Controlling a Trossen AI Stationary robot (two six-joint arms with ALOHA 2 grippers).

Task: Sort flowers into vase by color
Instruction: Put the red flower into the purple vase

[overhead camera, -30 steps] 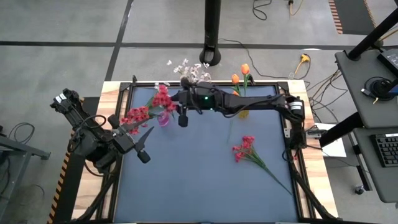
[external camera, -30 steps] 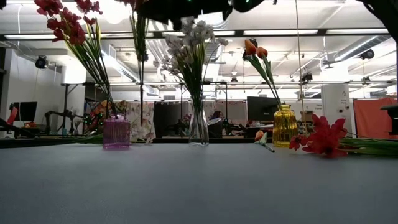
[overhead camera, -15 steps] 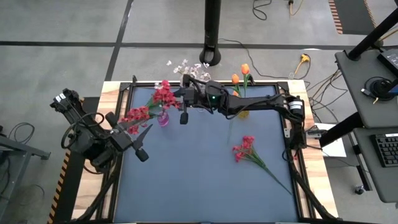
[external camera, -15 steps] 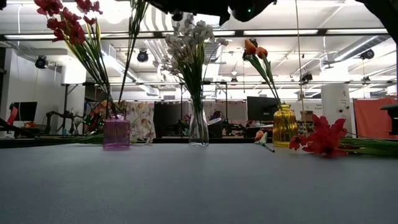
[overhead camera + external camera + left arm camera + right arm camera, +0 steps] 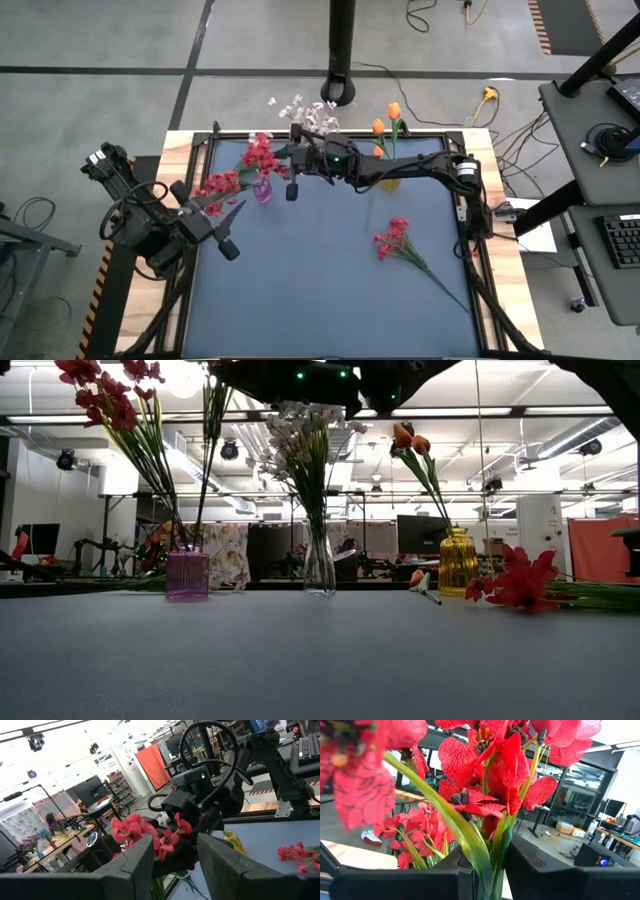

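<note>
My right gripper [image 5: 281, 158] is shut on a red flower spray [image 5: 262, 155] above the pink vase [image 5: 262, 190] at the far left. In the low view its green stem [image 5: 204, 460] slants down to the pink vase's mouth [image 5: 187, 550], beside red flowers [image 5: 110, 400] standing in it. A clear vase [image 5: 320, 565] holds white flowers and a yellow vase [image 5: 458, 560] holds orange buds [image 5: 410, 438]. Another red spray [image 5: 395, 240] lies flat on the mat. My left gripper [image 5: 225, 232] waits open at the left edge, holding nothing. My right gripper pinches the red spray's green stem [image 5: 496, 860] just below its blossoms, between its two fingers. The fingers come about level from the table's right side and lie across the stem. The blossoms stand above the fingers; the stem hangs slanted below them toward the pink vase.
The three vases stand in a row along the mat's far edge. The mat's middle and near part [image 5: 320, 290] are bare apart from the lying spray at the right. A dark post [image 5: 342, 50] rises beyond the far edge.
My right gripper has risen a little and tipped its fingers upward. The held spray's stem, upright a second ago, now slants with its lower end at the pink vase's mouth.
</note>
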